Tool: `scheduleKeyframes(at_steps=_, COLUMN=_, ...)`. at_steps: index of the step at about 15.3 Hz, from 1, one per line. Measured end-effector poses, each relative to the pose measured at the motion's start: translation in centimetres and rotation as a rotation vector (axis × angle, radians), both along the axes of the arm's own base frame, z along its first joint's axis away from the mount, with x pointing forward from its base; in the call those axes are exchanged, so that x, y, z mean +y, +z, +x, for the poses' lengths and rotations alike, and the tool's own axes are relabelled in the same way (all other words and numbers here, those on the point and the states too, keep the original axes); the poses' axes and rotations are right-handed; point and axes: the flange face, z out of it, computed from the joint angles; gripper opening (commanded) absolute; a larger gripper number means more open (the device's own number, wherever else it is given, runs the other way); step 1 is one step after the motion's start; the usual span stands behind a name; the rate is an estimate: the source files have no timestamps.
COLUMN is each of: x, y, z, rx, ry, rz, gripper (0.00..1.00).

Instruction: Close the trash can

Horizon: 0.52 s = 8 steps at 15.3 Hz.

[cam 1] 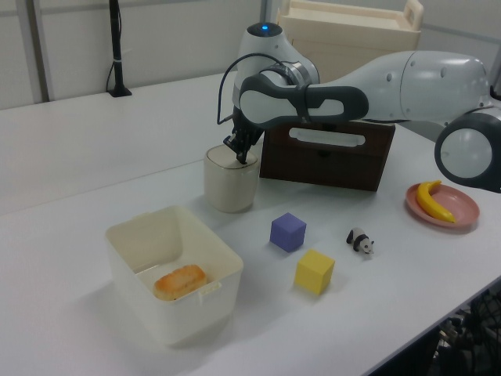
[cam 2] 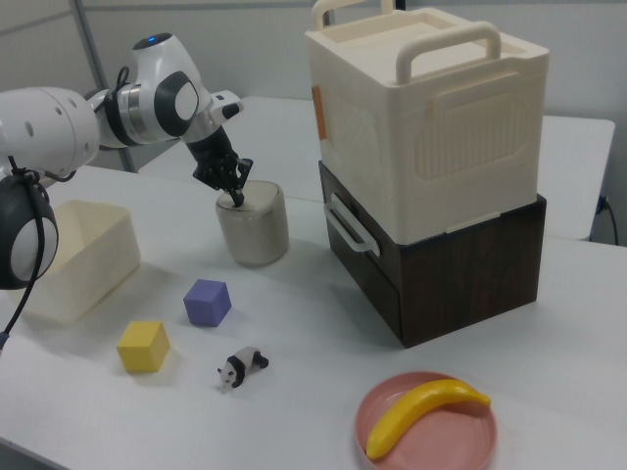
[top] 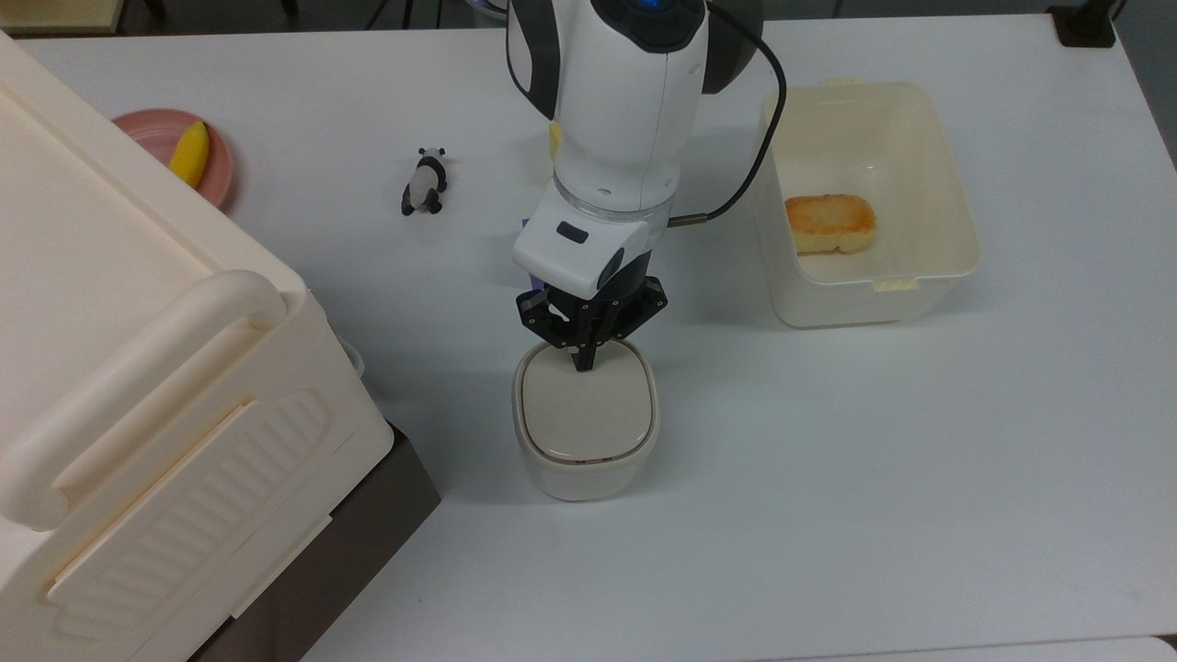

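Trash can (top: 586, 432) stood on the white table (top: 828, 460), and every other item was located from it. Its flap lid (top: 587, 412) lay flat and level with the rim in the top view; the left view and the right view agreed, with no raised edge seen. The gripper (top: 583, 364) was directly above the can's far edge in the top view, pointing down at a slight tilt, its two fingers drawn together into a single tip that touched the lid near that edge. Nothing was held between the fingers. The same contact point appeared at the can's top in the left view (cam 1: 242, 157) and the right view (cam 2: 235, 199).

The large ribbed box (top: 138, 386) with a handle sat on a dark wooden drawer unit (top: 349, 552), near the can on the top view's left, apart from it. The open tub (top: 864, 198) stood well apart from the can on the top view's upper right and held a browned piece of bread (top: 829, 222). The toy panda (top: 424, 181) lay beyond the can on the top view's upper left. The pink plate (top: 216, 170) with a banana (top: 189, 153) was farther left again. In the left view, a purple cube (cam 1: 288, 232) stood near the can, with a yellow cube (cam 1: 315, 271) beyond it.
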Motion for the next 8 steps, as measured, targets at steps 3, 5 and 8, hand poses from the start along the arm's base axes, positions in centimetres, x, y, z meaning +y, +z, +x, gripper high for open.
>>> scheduleKeyframes(at_steps=3, x=0.14, y=-0.31, z=-0.23, rx=0.006, ry=0.006, rz=-0.010, gripper=0.00)
scheduleKeyframes(at_steps=5, x=0.17, y=-0.34, z=-0.34, rx=0.008, ry=0.007, rz=-0.012, gripper=0.00)
scheduleKeyframes(at_steps=8, x=0.20, y=-0.30, z=-0.45, rx=0.009, ry=0.008, rz=-0.014, gripper=0.00)
